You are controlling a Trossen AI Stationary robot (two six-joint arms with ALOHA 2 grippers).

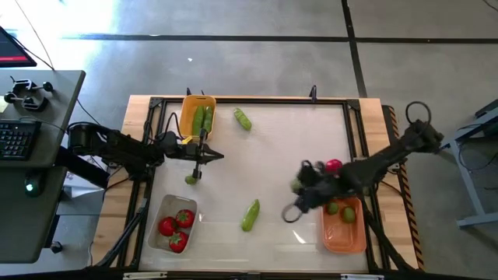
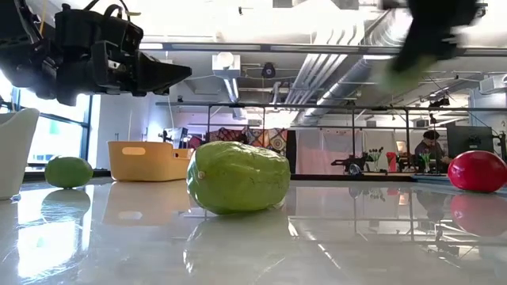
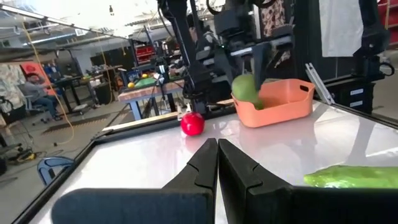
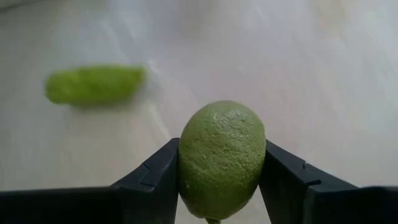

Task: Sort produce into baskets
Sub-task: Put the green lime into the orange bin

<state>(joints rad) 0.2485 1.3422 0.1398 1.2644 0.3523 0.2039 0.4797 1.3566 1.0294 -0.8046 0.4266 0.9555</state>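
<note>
The right gripper [image 4: 221,186] held a lime [image 4: 221,158] between its jaws beside the orange basket [image 1: 343,230]; the left gripper's [image 3: 217,165] jaws were shut, empty.

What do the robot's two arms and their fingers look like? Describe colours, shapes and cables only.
Both arms are black and built from jointed tubular segments with bulky housings. The left gripper has two dark, angular fingers tapering to narrow tips. The right gripper has matte black, wedge-shaped fingers with flat inner faces. A dark cable loops above the right arm's base.
</note>
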